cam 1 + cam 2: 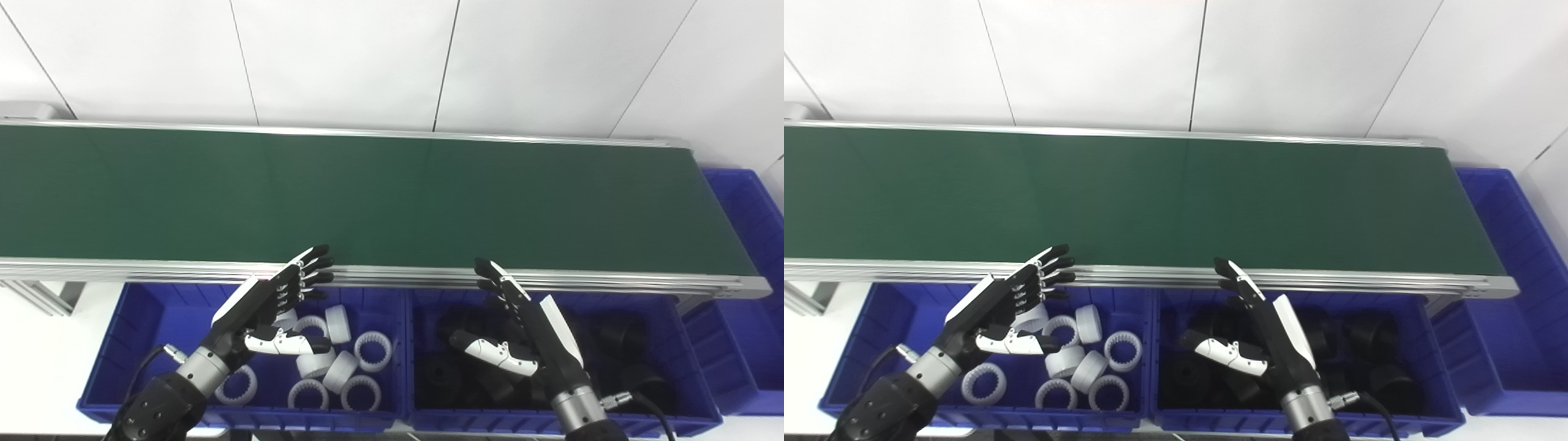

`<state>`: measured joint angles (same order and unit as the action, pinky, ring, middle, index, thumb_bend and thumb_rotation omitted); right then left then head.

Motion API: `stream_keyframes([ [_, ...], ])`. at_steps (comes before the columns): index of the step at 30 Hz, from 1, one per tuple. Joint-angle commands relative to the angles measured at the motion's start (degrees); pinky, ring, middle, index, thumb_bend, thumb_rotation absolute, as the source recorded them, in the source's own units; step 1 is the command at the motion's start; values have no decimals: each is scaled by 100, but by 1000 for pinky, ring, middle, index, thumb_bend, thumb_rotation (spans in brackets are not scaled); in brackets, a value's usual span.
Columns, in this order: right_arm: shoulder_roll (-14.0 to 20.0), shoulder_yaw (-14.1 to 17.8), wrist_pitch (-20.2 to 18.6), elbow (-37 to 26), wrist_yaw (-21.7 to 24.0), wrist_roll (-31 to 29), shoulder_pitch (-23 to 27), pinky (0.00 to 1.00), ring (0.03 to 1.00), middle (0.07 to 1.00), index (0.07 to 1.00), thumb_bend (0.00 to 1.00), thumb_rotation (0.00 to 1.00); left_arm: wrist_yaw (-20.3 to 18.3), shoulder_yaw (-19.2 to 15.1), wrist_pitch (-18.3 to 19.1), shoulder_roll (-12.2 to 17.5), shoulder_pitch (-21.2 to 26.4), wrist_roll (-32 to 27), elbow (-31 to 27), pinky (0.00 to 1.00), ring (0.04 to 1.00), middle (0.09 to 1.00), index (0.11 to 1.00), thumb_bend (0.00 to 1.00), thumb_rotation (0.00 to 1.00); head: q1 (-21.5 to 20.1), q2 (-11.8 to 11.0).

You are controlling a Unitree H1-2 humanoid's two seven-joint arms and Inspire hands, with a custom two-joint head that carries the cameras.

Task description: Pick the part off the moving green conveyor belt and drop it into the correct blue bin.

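Note:
The green conveyor belt [367, 196] runs across the view with no part on the stretch I can see. Below its near rail stand two blue bins side by side. The left bin [147, 318] holds several white toothed rings [372, 350]. The right bin [686, 367] holds several black parts [618, 337], hard to tell apart in the dark. My left hand [275, 306] hovers open over the left bin, fingertips at the belt's near rail. My right hand [520, 324] hovers open over the right bin, fingers stretched toward the rail. Neither holds anything.
A third blue bin [753, 269] stands past the belt's right end. The aluminium rail [398, 275] edges the belt in front of both hands. White wall panels rise behind the belt, and a metal frame leg [37, 297] shows at lower left.

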<state>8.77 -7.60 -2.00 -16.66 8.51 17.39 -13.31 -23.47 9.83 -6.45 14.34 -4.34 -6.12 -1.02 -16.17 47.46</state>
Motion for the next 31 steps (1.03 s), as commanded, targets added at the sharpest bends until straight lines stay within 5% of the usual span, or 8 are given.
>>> stream_keyframes([
  [1,30,-10,-45,-164,-1,-1,58,803,881,913,918,771,531,-24,-35,-183,-28,103,-104,-97,799,879,931,954,921,263,22,-7],
  [31,34,-23,12,-140,-13,-35,75,794,870,905,919,765,527,60,-39,-319,-49,119,74,-24,804,879,926,935,899,199,114,-3],
])
